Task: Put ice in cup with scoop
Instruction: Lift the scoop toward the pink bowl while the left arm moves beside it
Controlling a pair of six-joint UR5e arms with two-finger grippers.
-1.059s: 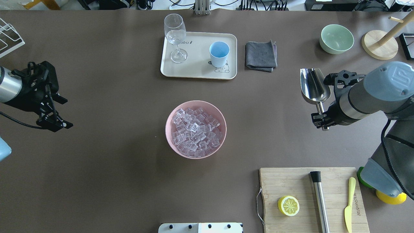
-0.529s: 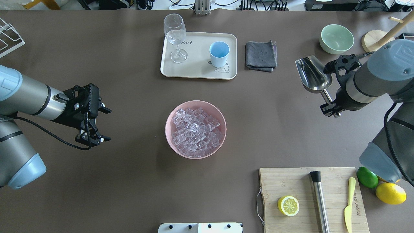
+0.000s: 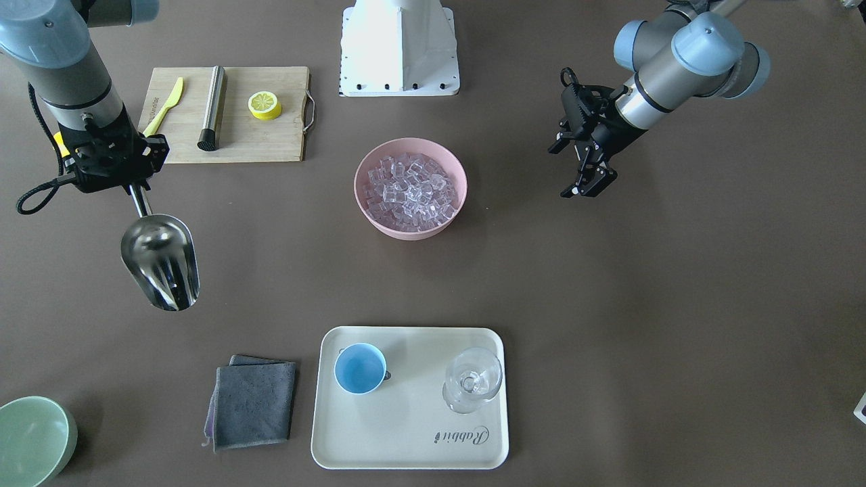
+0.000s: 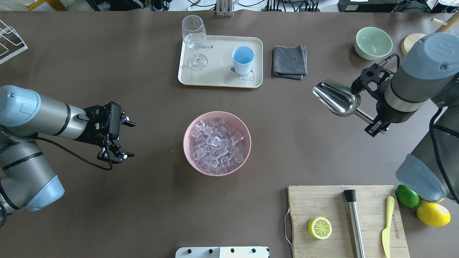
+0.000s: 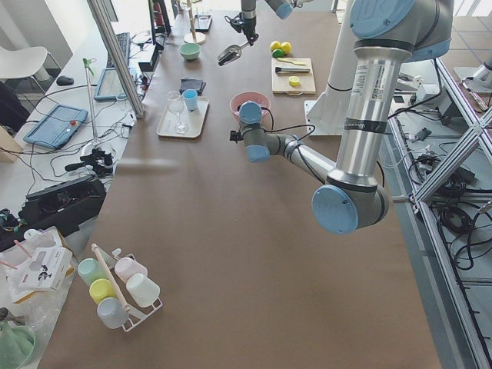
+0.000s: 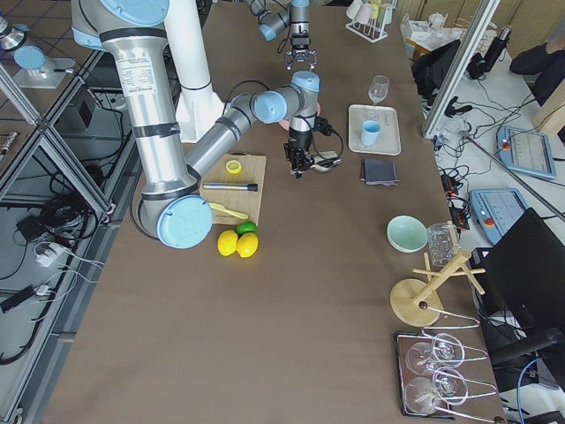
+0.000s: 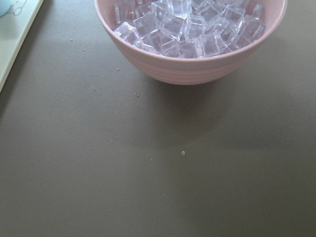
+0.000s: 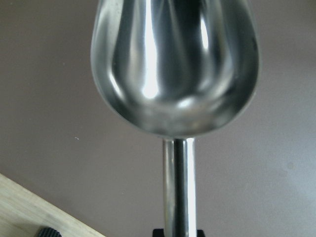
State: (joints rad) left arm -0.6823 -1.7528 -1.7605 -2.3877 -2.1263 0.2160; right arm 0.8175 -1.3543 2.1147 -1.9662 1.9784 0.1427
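A pink bowl (image 4: 192,152) (image 3: 411,232) in the table's middle is full of clear ice cubes (image 4: 216,145) (image 3: 411,188); it also fills the top of the left wrist view (image 7: 190,74). The light-blue cup (image 4: 243,59) (image 3: 359,368) stands empty on a cream tray (image 4: 218,77) (image 3: 406,433). My right gripper (image 4: 375,126) (image 3: 135,181) is shut on the handle of the steel scoop (image 4: 336,97) (image 3: 161,260) (image 8: 175,64), held empty above the table, right of the bowl. My left gripper (image 4: 129,139) (image 3: 587,177) is open and empty, left of the bowl.
A stemmed glass (image 4: 194,39) shares the tray. A grey cloth (image 4: 289,61) lies just right of the tray, and a pale green bowl (image 4: 373,43) at the far right. A cutting board (image 4: 348,220) near the front right holds a lemon half, a steel rod and a yellow knife.
My left arm has moved right, toward the pink bowl. My right gripper has swung the scoop, so its mouth now points away and to the left instead of straight away from me.
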